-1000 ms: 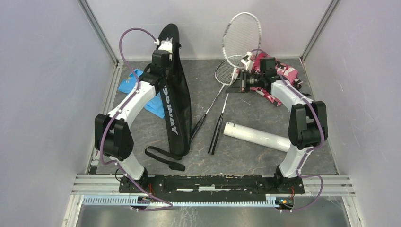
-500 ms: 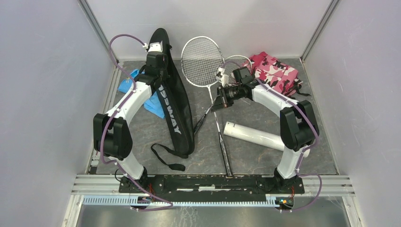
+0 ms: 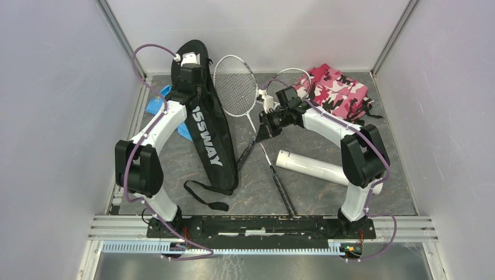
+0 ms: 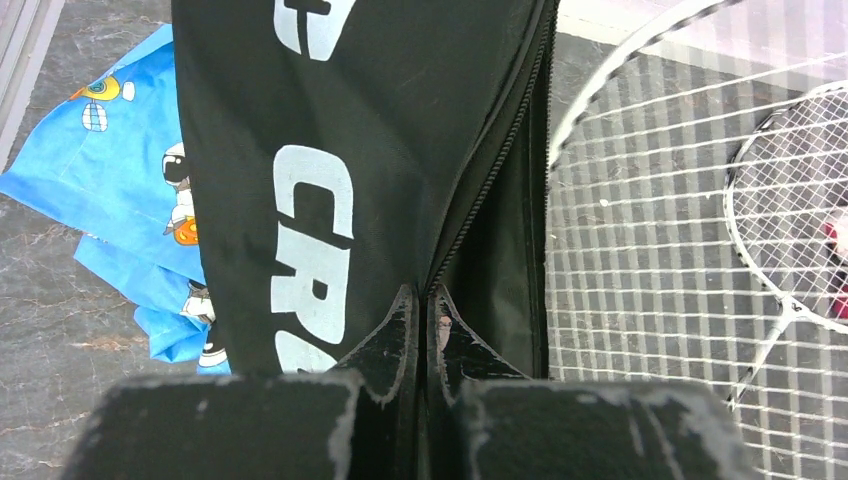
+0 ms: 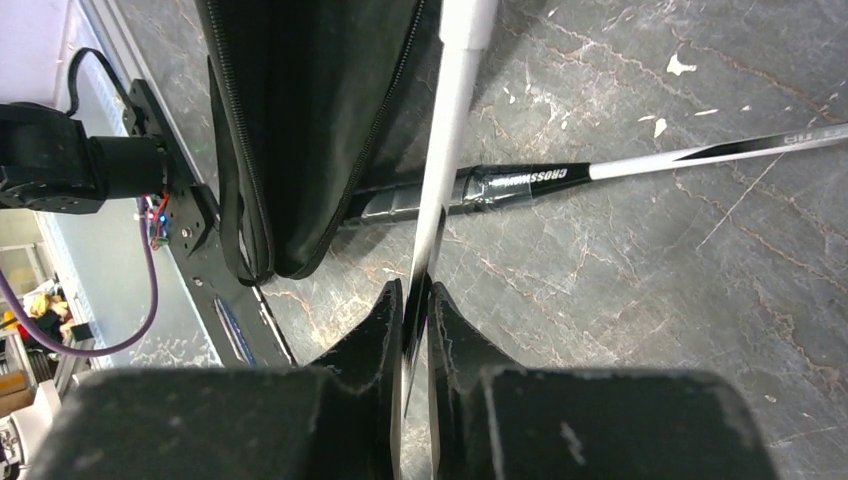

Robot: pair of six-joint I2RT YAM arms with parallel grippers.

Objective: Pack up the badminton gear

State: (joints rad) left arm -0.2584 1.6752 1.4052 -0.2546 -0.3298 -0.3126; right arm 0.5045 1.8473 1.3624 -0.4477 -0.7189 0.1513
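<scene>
Left gripper [image 4: 421, 296] pinches bag [image 4: 350, 120] (seemingly its zipper edge); right gripper [image 5: 415, 290] clamps racket [image 5: 446, 150]

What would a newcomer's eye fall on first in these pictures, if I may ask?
The long black bag on the left, its zipper edge pinched by the left tool. Next, the racket at centre, its shaft gripped by the right tool. The pink cloth at back right stands out too.

A blue printed cloth [image 3: 155, 106] is seen crumpled at 10 o'clock on the dark marbled table [image 3: 175, 166]. A pink camouflage cloth [image 3: 341, 93] is bunched at 1 o'clock, near the back wall [image 3: 262, 29].
</scene>
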